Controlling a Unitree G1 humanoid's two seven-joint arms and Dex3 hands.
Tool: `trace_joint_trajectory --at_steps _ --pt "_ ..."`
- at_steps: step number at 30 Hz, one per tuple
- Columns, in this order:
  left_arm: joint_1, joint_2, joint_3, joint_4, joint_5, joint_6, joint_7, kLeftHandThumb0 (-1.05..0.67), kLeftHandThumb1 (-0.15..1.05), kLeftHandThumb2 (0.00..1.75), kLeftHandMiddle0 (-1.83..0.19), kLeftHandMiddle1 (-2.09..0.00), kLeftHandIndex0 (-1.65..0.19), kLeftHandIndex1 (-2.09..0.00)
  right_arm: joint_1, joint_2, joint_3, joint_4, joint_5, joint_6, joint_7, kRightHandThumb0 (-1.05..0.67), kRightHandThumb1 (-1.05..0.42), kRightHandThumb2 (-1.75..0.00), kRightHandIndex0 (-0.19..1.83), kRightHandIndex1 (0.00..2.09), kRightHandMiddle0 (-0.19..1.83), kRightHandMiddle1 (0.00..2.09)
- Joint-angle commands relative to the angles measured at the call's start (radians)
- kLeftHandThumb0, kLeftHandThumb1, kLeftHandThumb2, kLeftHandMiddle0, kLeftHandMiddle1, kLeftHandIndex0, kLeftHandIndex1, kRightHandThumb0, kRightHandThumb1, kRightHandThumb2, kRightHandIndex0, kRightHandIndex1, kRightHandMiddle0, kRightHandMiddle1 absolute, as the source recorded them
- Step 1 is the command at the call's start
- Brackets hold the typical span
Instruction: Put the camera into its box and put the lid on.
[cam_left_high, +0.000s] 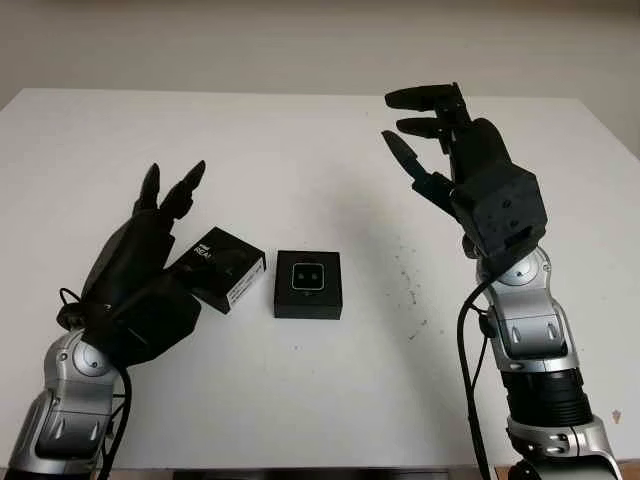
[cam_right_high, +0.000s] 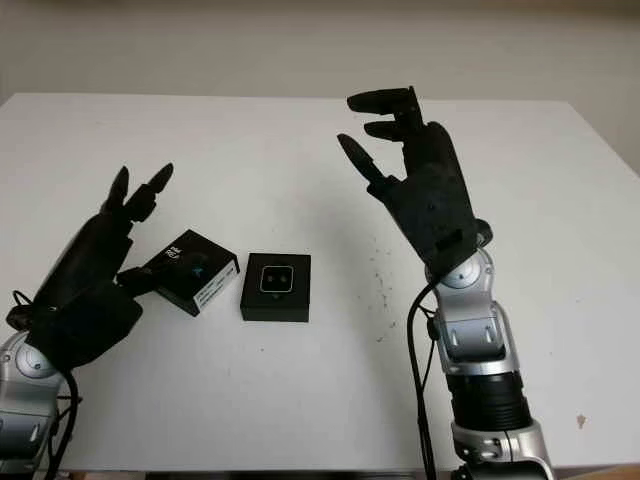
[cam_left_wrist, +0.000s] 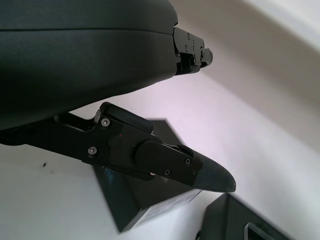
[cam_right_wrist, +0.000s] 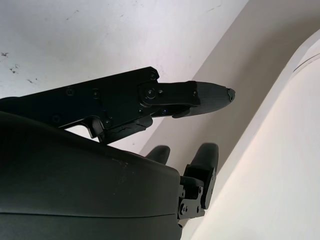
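**Camera seated, lid waiting to go on**

White worktop (cam_left_high: 330, 400) stretches out under both arms, a pale wall behind it and a few dark specks right of centre. Dead centre sits the box (cam_left_high: 308, 284), a black square tray, and the camera (cam_left_high: 306, 276) is already lying in it, face up. Just to its left, near but apart, lies the lid (cam_left_high: 226, 267), turned at an angle, white lettering on top and a label on its side.

Left hand (cam_left_high: 150, 245) hovers right beside the lid, open, gripping nothing; from the wrist view one finger reaches across the lid's top, though whether it touches is hard to call. Right hand (cam_left_high: 450, 160) is raised high and well away to the right, open as well, holding nothing.

So, by my reading, only the lid step remains. The risk? That lid is skewed against the box; grabbed and dropped without squaring it up, it could land cocked on one corner. A clumsy approach might also nudge the box sideways, or slide the lid off across the smooth top.
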Motion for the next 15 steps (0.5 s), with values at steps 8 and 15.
trace_joint_trajectory --at_steps 8,15 --pt "-0.013 0.015 -0.054 0.007 0.048 0.034 -0.034 -0.82 0.99 0.05 0.08 -0.04 0.07 -0.04 -0.029 -0.011 -0.019 0.033 0.035 0.009 0.011 -0.66 -1.05 -0.38 -0.07 0.48 -0.12 0.65" --pt "-0.026 0.014 -0.068 0.06 0.068 0.024 -0.017 -0.79 0.96 0.04 0.06 -0.06 0.04 -0.06 -0.028 -0.011 -0.02 0.044 0.047 0.003 0.007 -0.66 -1.05 -0.38 -0.04 0.42 -0.11 0.64"
